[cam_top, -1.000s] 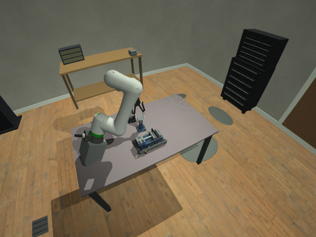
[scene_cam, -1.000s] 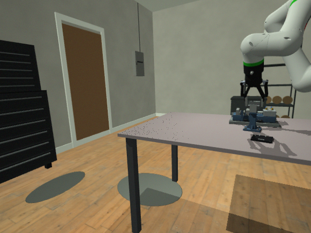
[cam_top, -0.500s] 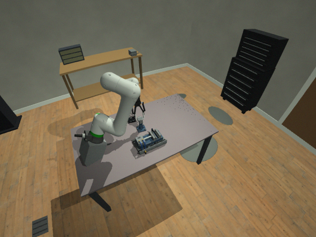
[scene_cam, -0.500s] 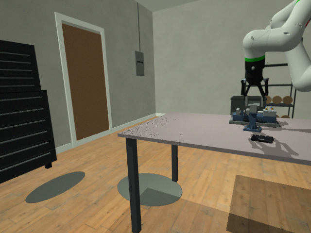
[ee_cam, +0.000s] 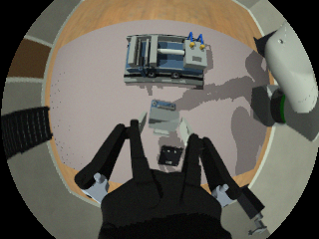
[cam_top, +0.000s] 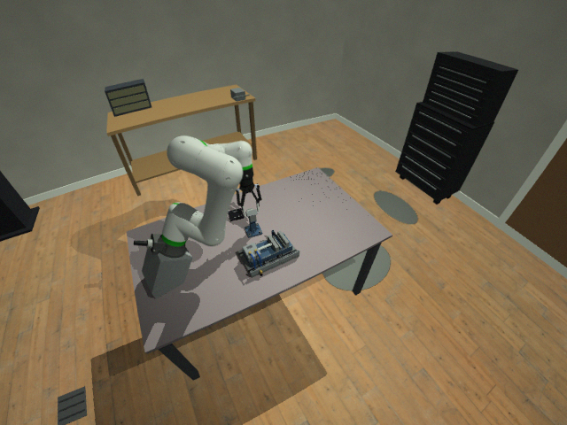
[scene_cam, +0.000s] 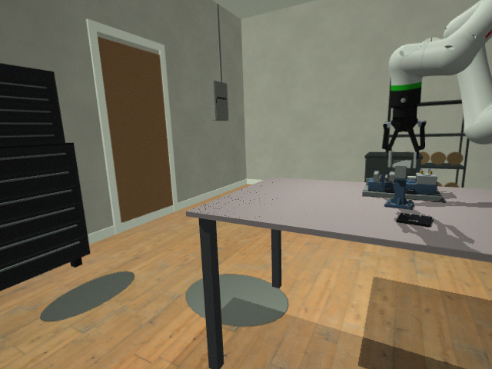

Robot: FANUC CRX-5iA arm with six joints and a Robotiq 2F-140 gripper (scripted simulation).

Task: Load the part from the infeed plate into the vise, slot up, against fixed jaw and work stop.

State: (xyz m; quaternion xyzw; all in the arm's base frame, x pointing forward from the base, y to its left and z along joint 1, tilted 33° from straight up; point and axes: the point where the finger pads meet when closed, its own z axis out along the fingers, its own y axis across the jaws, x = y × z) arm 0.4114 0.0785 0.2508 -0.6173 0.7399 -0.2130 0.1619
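Note:
The part is a grey block resting in the blue V-block on the table; it also shows in the exterior view and in the wrist view. My gripper hangs straight above the part with a small gap, fingers half open and empty. In the wrist view the fingers frame the part without touching it. The black infeed plate lies bare beside the V-block. The vise stands open toward the table's front, with nothing between its jaws.
The arm's base stands at the table's left end. A wooden shelf table and a black tool cabinet stand off the table, far away. A rack stands behind the vise.

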